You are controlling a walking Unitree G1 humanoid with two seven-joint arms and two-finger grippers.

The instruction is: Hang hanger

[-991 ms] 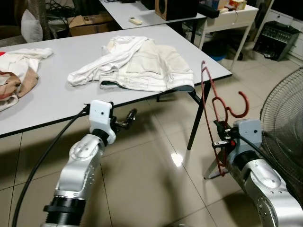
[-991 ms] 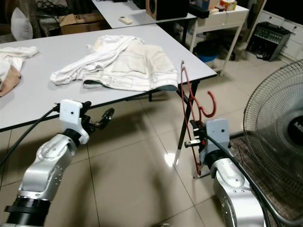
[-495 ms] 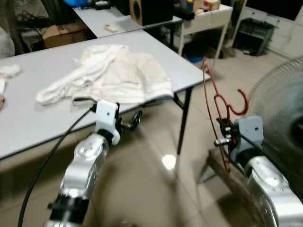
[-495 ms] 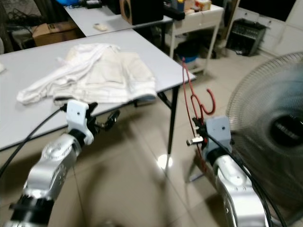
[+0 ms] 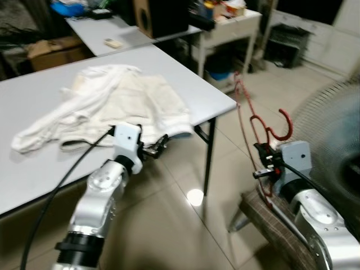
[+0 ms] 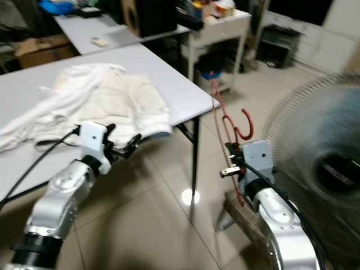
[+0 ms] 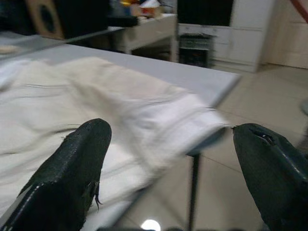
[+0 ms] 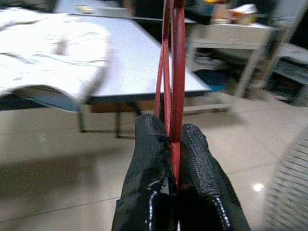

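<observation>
A red wire hanger (image 5: 251,119) stands upright at the right, its hook (image 5: 283,125) curling toward the fan. My right gripper (image 5: 263,167) is shut on the hanger's lower wire; the right wrist view has both black fingers (image 8: 154,163) pinched around the red wire (image 8: 172,72). At the left, my left gripper (image 5: 159,145) is held open in front of the grey table's edge, with nothing between its fingers (image 7: 72,168). White clothing (image 5: 107,107) lies on the table just beyond it.
The grey table (image 5: 214,101) has a black leg (image 5: 208,160) near its corner. A large floor fan (image 6: 320,163) stands close at the right. Behind are a second table (image 5: 163,35) and a white desk (image 5: 236,25) with clutter. Tiled floor (image 5: 169,225) lies between my arms.
The whole view has swung to the right and the picture is blurred, so the camera is turning. The table now appears further left in view. Both grippers keep their states, the right still holding the hanger.
</observation>
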